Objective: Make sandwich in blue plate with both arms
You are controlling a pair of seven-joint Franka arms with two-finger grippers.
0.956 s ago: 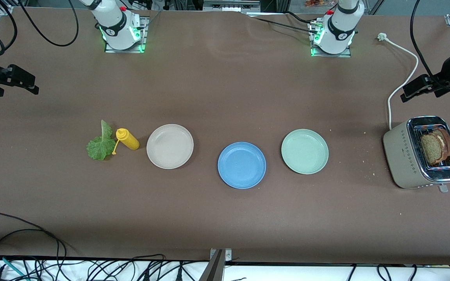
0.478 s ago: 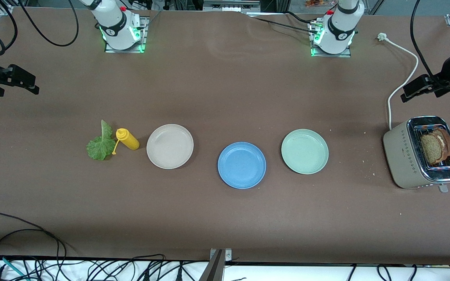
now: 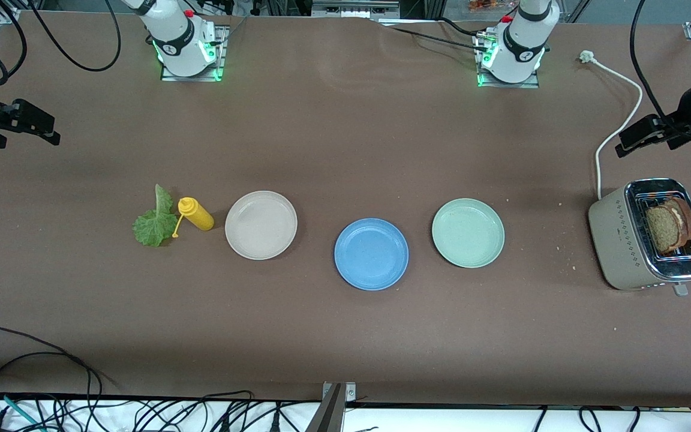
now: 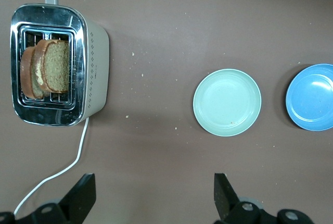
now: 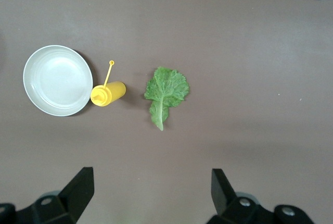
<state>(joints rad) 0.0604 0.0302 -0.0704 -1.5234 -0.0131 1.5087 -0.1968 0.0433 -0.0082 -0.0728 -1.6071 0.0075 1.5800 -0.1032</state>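
Both tools apart, empty: left tool [image 4: 151, 200] high over toaster [image 3: 648, 235] end, right tool [image 5: 148, 198] over lettuce [image 3: 153, 225]. Risk: bread slices [image 3: 669, 227] wedged together in slot, may lift as pair or crumble; blue plate [image 3: 371, 254] empty.

Blue plate [image 4: 311, 98] cut by left wrist view's edge, bread slices [image 3: 669, 224] half sunk in toaster [image 3: 621, 240]

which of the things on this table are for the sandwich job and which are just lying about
For the job:
blue plate, nothing on it
bread slices in the toaster
lettuce leaf
left gripper, open, over the table beside the toaster
right gripper, open, over the table beside the lettuce leaf

Lying about:
beige plate
pale green plate
yellow squeeze bottle
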